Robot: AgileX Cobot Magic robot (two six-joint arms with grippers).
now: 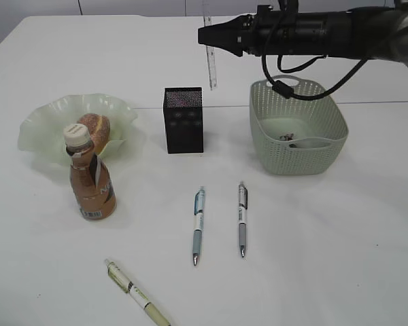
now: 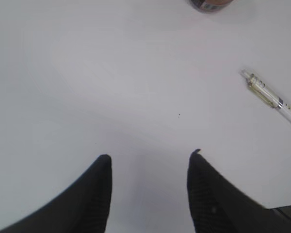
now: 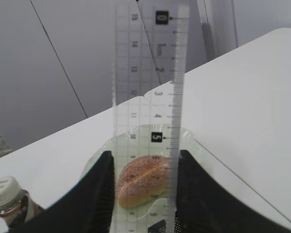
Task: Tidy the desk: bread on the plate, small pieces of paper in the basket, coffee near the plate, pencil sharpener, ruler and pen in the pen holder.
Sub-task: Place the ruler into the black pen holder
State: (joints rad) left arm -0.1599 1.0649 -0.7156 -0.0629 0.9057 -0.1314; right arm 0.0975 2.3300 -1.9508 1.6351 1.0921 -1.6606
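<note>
Clear plastic, the ruler point(image 1: 209, 51) hung upright, clamped in the right gripper point(image 1: 205, 35), at one o'clock above the pen holder point(image 1: 183, 119). It needed centring over the mouth before lowering. The left gripper point(image 2: 150, 162) stood open, empty, over the desk point(image 2: 111, 87).

Illumination is bright, even and diffuse from above. Shadows are soft and short: the pen holder point(image 1: 183, 119) and basket point(image 1: 298, 125) cast faint grey patches on the desk point(image 1: 326, 258). No strong glare occurs. In both wrist views the near fingers point(image 2: 92, 204) are dark and soft-edged. The ruler point(image 3: 148, 111) is slightly blurred.
</note>
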